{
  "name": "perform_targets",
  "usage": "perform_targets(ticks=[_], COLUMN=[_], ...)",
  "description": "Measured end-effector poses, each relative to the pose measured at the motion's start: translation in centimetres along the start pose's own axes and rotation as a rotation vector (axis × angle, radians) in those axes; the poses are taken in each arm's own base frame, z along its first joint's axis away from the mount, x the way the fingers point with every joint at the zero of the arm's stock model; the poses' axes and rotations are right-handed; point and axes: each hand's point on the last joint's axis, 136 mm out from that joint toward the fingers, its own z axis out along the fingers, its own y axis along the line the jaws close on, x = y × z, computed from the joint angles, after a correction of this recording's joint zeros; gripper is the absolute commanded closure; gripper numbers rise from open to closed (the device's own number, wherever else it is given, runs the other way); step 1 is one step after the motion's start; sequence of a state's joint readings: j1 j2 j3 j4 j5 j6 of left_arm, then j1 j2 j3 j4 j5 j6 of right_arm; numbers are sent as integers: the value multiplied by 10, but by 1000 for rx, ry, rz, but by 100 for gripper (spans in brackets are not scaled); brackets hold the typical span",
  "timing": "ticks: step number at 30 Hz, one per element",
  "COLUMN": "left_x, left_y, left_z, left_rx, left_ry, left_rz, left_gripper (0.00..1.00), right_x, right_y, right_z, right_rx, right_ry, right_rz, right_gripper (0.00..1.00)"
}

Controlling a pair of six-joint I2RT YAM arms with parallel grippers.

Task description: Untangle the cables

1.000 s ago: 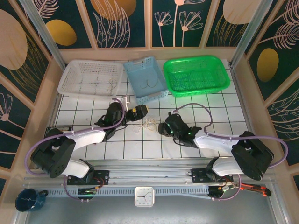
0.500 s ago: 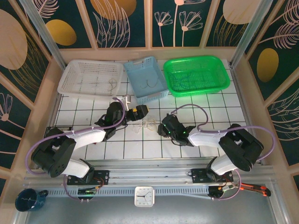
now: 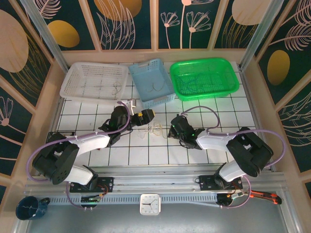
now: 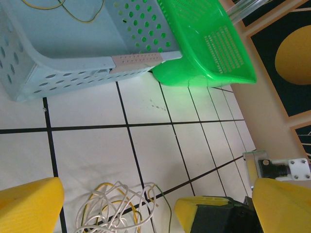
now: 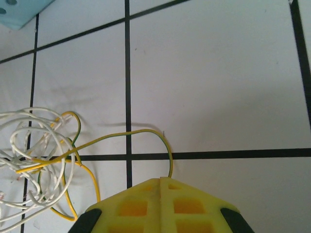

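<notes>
The cables point(image 3: 154, 128) lie as a small tangle of white and yellow loops on the tiled table between my two grippers. In the left wrist view the tangle point(image 4: 116, 208) sits low between my left gripper's point(image 4: 155, 211) wide-open yellow fingers point(image 4: 29, 204), untouched. My left gripper point(image 3: 142, 120) is just left of the tangle. My right gripper point(image 3: 171, 130) is just right of it. In the right wrist view my right gripper point(image 5: 160, 180) is shut, and a yellow-green wire point(image 5: 146, 133) arcs from the tangle point(image 5: 39, 160) into its tip.
Three baskets stand along the back: white point(image 3: 95, 80), light blue point(image 3: 153, 85) with a thin wire inside, and green point(image 3: 204, 77). The blue basket point(image 4: 73, 58) and green basket point(image 4: 204, 43) are close ahead of my left gripper. Wooden walls ring the table.
My right gripper moved down beside the tangle and closed from part open to shut on the yellow-green wire. The left arm stayed still and open.
</notes>
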State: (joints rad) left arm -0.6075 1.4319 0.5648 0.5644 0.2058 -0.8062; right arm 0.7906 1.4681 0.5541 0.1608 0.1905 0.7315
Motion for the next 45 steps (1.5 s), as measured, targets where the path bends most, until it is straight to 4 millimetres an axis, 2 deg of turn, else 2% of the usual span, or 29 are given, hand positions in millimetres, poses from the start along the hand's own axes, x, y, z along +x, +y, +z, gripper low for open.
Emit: perform_targets(ticks=[5, 8, 10, 14, 19, 24, 31, 36, 41, 45], left_x=[0, 0, 0, 0, -1, -1, -1, -1, -1, -1], left_y=[0, -1, -1, -1, -3, -3, -3, -3, -3, -3], left_z=[0, 0, 0, 0, 0, 0, 0, 0, 0, 0], left_rx=[1, 3, 4, 5, 12, 12, 13, 13, 13, 13], left_ry=[0, 2, 2, 3, -1, -2, -2, -2, -2, -2], left_rz=[-3, -6, -6, -6, -5, -5, -5, -7, -8, -8], left_gripper=[1, 1, 1, 1, 1, 1, 1, 1, 1, 1], right_x=[-13, -18, -19, -22, -38, -41, -20, -16, -7, -14], right_y=[4, 5, 4, 5, 15, 16, 10, 13, 8, 12], right_z=[-13, -17, -16, -13, -4, 6, 17, 19, 32, 39], right_rx=[-29, -38, -34, -14, -5, 3, -6, -29, -10, -4], right_ry=[-47, -62, -61, -46, -43, -12, 79, 96, 134, 127], right_rz=[15, 8, -20, -100, -227, -340, -443, -471, -494, -505], right_gripper=[99, 75, 64, 57, 49, 48, 44, 43, 43, 44])
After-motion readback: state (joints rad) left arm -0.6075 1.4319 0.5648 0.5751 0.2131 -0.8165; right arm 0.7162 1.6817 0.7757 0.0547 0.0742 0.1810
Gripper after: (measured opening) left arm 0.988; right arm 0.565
